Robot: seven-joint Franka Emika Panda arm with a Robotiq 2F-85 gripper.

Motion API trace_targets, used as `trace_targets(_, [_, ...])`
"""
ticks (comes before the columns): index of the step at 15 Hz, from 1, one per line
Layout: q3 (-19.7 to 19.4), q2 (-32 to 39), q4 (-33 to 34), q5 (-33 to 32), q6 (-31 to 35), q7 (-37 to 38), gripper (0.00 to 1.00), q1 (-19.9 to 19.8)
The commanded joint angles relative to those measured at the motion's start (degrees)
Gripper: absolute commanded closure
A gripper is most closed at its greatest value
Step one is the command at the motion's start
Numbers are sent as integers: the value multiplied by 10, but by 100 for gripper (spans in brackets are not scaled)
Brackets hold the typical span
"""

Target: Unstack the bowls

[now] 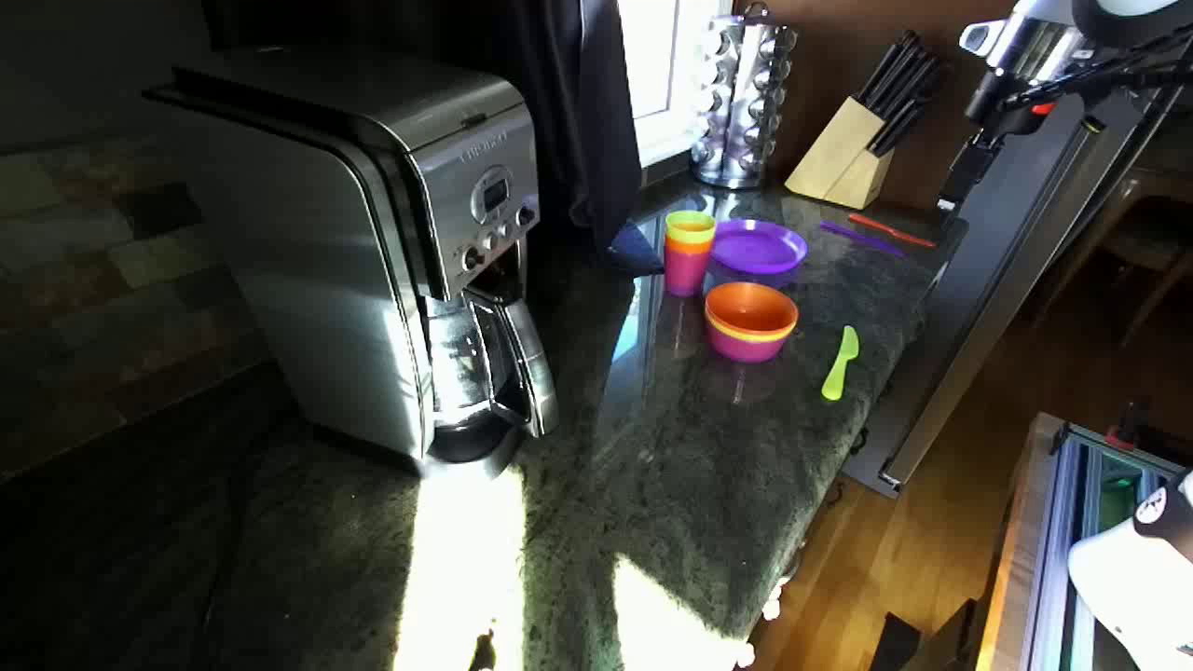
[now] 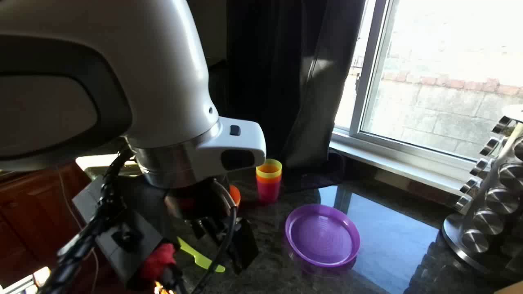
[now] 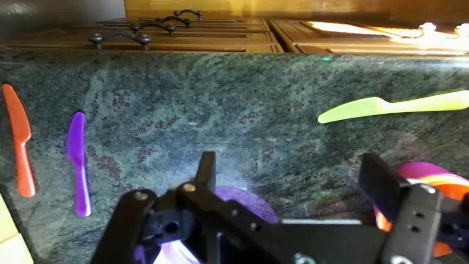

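Observation:
The three bowls stand nested in one upright stack on the dark counter. The orange bowl (image 1: 751, 309) is on top, the lime green bowl (image 1: 753, 336) shows only as a thin rim, and the pink bowl (image 1: 747, 349) is at the bottom. In an exterior view my arm hides most of the stack; a sliver of the orange bowl (image 2: 235, 194) shows. In the wrist view the orange bowl (image 3: 454, 190) is at the right edge, partly behind the right finger. My gripper (image 3: 288, 156) is open and empty above the counter, apart from the stack; it also shows in an exterior view (image 1: 951, 200).
A wider purple dish (image 2: 322, 237) and stacked cups (image 1: 688, 266) stand by the bowls. A lime knife (image 3: 395, 107), orange knife (image 3: 19, 139) and purple knife (image 3: 78, 161) lie on the counter. A knife block (image 1: 843, 154), spice rack (image 1: 741, 102) and coffee maker (image 1: 373, 186) stand around.

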Motion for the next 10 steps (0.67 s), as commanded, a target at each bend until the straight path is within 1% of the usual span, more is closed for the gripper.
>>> trace_targets(1, [7, 1, 1, 5, -1, -4, 0, -6])
trace_targets(3, [7, 2, 0, 5, -1, -4, 0, -6])
trace_targets(4, [9, 11, 3, 13, 6, -12, 0, 9])
trace_targets(6, [28, 26, 11, 48, 6, 8, 0, 40])
trace_targets(9, [71, 59, 23, 89, 14, 39, 0, 82])
trace_targets(10, [89, 75, 27, 97, 17, 61, 0, 89])
